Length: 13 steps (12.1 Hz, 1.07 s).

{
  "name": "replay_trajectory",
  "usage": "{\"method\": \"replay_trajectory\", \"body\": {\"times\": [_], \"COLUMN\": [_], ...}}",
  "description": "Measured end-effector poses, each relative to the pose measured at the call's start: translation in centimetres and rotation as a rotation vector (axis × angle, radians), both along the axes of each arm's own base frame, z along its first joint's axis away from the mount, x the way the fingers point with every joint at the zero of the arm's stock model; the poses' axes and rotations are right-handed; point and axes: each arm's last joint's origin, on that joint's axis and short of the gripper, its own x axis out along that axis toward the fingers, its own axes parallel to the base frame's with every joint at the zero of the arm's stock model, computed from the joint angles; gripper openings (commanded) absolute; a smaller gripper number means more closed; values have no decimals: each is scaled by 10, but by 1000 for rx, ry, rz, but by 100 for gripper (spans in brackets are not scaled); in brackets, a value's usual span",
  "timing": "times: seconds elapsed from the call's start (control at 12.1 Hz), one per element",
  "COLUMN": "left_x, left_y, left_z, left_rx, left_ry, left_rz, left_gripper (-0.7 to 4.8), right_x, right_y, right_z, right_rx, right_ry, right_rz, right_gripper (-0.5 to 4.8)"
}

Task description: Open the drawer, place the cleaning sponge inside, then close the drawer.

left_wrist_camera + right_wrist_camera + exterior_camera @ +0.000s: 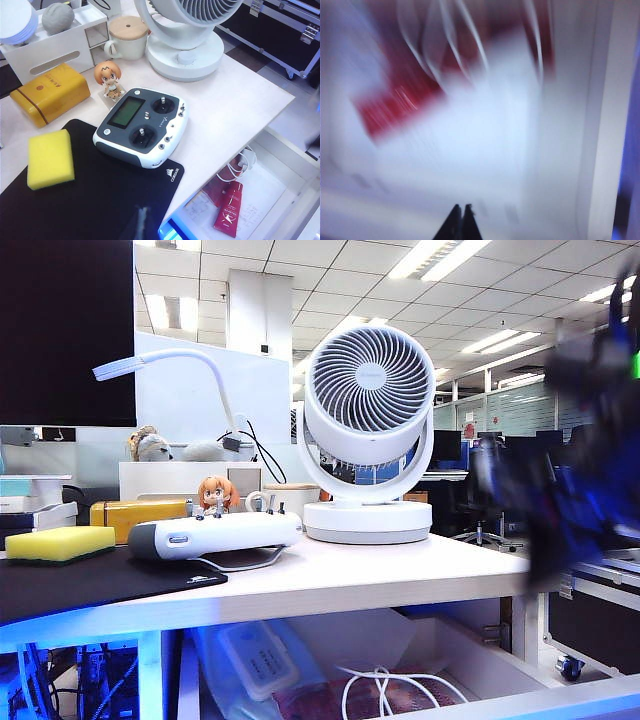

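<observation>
- The drawer (280, 200) stands pulled out below the desk edge; inside it I see white cables (239, 167), a red tube (229, 209) and white papers.
- The cleaning sponge (50, 158) lies flat on the black mat (100, 205) on the desk (240, 100), yellow face up, just beside the remote controller (142, 126) and not touching it.
- My left gripper (142, 220) hangs over the near edge of the mat, fingers pressed together on nothing, well apart from the sponge.
- My right gripper (461, 222) is over the open drawer, its view smeared by blur; the two tips meet with nothing between them. In the exterior view that arm (570, 470) is a dark blur at the desk's right end.
- Behind the sponge sits a golden-yellow case (50, 94), then a small figurine (110, 80), a lidded mug (127, 39), a white organiser (55, 45) and the white fan (368, 435).
</observation>
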Motion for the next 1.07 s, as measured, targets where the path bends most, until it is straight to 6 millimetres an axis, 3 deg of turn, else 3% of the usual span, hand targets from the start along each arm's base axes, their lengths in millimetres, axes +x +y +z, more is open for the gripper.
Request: {"method": "replay_trajectory", "body": {"times": [0.16, 0.33, 0.58, 0.91, 0.99, 1.07], "left_x": [0, 0, -3, 0, 10, 14], "left_y": [1, 2, 3, 4, 4, 3], "left_z": [0, 0, 1, 1, -1, -2], "left_rx": [12, 20, 19, 42, 66, 71], "left_ry": [-2, -5, -14, -14, -10, -6], "left_rz": [26, 65, 76, 124, 172, 181], "left_gripper": [-5, -5, -5, -5, -5, -5], "right_x": [14, 24, 30, 21, 14, 10], "right_y": [5, 16, 52, 84, 94, 98], "right_z": [51, 90, 148, 193, 213, 219], "right_rx": [103, 155, 228, 294, 313, 316], "right_ry": [-196, -304, -479, -597, -609, -602], "right_rz": [39, 65, 171, 269, 306, 321], "right_gripper": [-5, -4, -4, -5, -5, -5]}}
